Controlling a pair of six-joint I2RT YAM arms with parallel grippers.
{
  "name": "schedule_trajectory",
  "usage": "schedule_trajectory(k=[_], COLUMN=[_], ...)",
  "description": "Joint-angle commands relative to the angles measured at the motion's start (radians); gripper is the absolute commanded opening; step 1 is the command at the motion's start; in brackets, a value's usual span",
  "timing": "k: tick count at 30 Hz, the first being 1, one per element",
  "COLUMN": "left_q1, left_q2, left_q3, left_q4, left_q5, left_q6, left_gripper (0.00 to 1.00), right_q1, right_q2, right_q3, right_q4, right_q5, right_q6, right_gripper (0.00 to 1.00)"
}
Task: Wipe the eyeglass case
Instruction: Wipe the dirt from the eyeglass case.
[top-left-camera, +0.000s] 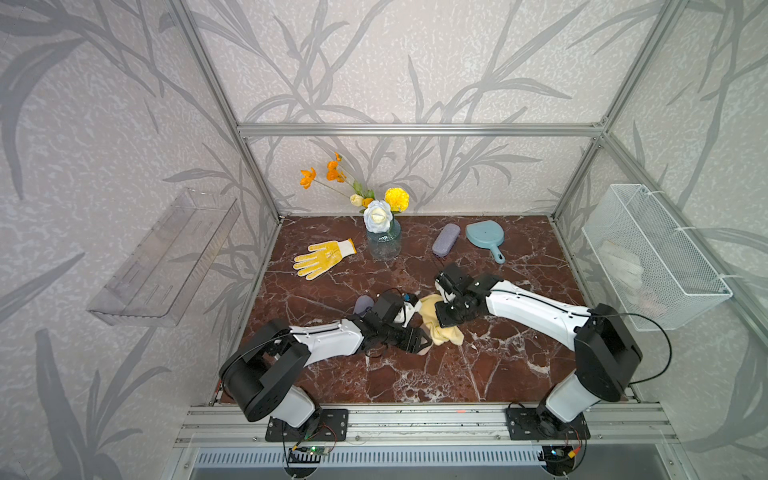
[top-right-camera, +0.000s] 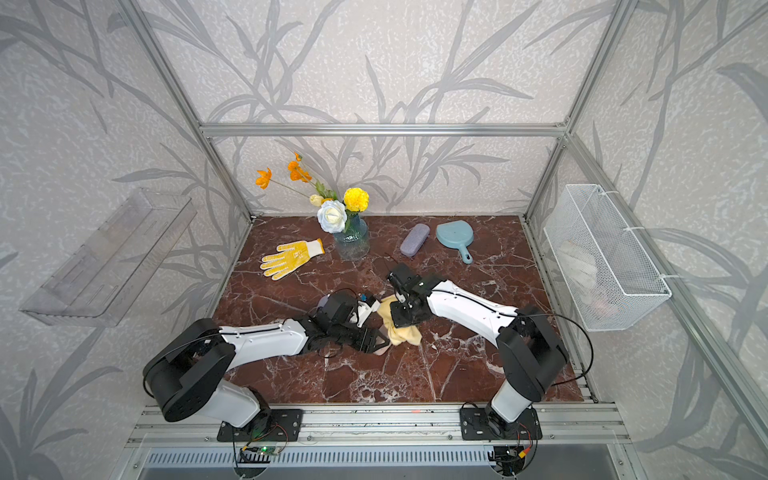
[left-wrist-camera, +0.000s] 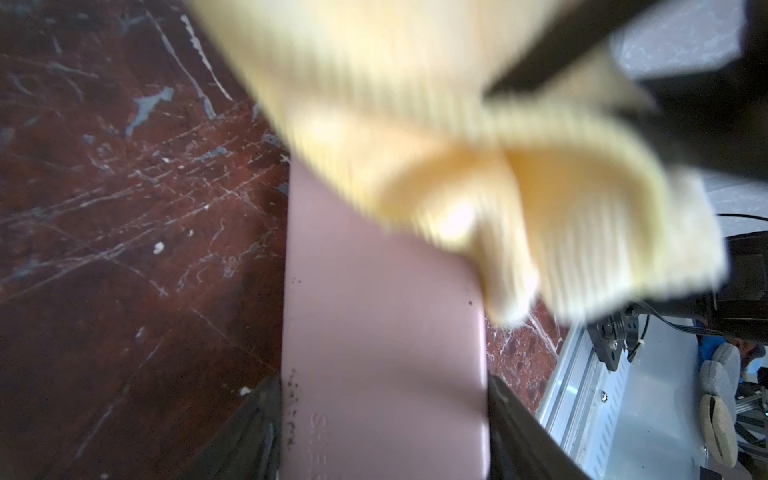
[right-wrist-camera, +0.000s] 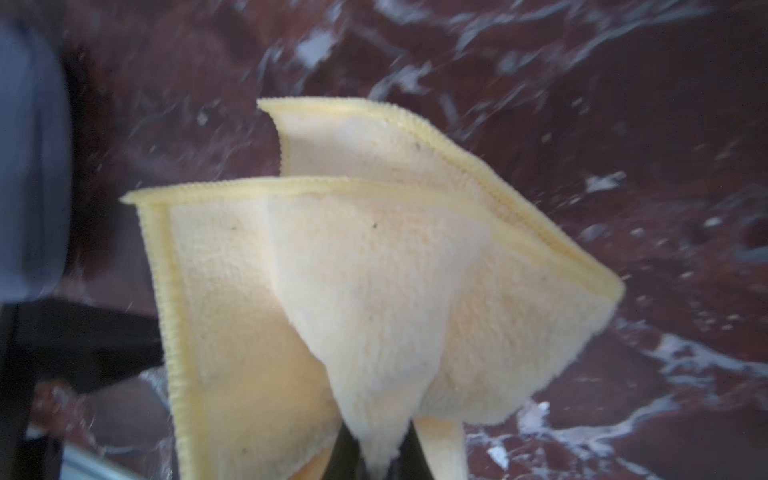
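The tabletop (top-left-camera: 415, 374) is finished as polished red-brown marble with white veins, and light is reflected off its gloss. The yellow cloth (right-wrist-camera: 374, 291) is seen as soft, fluffy towelling, edged with a ribbed stitched hem. The pink eyeglass case (left-wrist-camera: 382, 353) is shown smooth and matt, with faint embossed lettering and dark specks along one side. Near the far edge, a lilac-grey case (top-left-camera: 445, 240) is covered in a rough, felt-like fabric, and the pale blue handled pan (top-left-camera: 484, 235) beside it is moulded in smooth plastic. The vase (top-left-camera: 384, 245) is made of clear glass. The glove (top-left-camera: 322, 257) is knitted and dotted in yellow. The frame (top-left-camera: 415, 129) is built of brushed metal.
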Motion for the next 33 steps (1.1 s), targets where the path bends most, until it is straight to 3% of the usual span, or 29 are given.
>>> schedule_trajectory(k=[1, 3, 5, 10, 15, 20, 23, 25, 28, 30, 33], left_q1=[-0.005, -0.004, -0.005, -0.004, -0.005, -0.004, -0.007, -0.019, -0.035, -0.052, -0.092], left_q2=[-0.014, -0.011, -0.007, 0.001, -0.006, -0.008, 0.010, 0.026, 0.042, 0.053, 0.051], left_q3=[-0.026, -0.025, -0.023, -0.021, -0.028, -0.030, -0.027, -0.017, -0.021, -0.011, 0.007], left_q4=[-0.081, -0.081, -0.077, -0.077, -0.076, -0.075, -0.078, -0.112, -0.121, -0.143, -0.177], left_q5=[0.039, 0.034, 0.030, 0.009, 0.000, -0.008, -0.021, -0.086, -0.166, -0.202, -0.274], left_q6=[-0.004, -0.002, -0.001, -0.005, -0.007, -0.004, 0.023, 0.048, 0.066, 0.074, 0.081], left_gripper=[0.04, 0.04, 0.04, 0.04, 0.04, 0.04, 0.04, 0.04, 0.04, 0.05, 0.05], right_q1=[-0.051, -0.036, -0.005, 0.135, 0.178, 0.033, -0.064, -0.057, 0.004, 0.042, 0.074], right_q2=[0.058, 0.021, -0.033, -0.139, -0.148, -0.040, 0.029, 0.036, 0.014, -0.023, -0.030], right_q3=[0.063, 0.078, 0.073, 0.013, -0.071, -0.083, 0.000, 0.072, 0.111, 0.126, 0.100], right_q4=[-0.015, -0.047, -0.084, -0.136, 0.030, 0.072, -0.019, -0.087, -0.118, -0.149, -0.112], right_q5=[0.303, 0.363, 0.346, 0.082, -0.147, -0.136, 0.052, 0.223, 0.298, 0.225, -0.017], right_q6=[-0.108, -0.142, -0.158, -0.066, 0.089, 0.036, -0.070, -0.137, -0.186, -0.163, -0.059], right_gripper=[0.00, 0.00, 0.00, 0.00, 0.00, 0.00, 0.00, 0.00, 0.00, 0.00, 0.00])
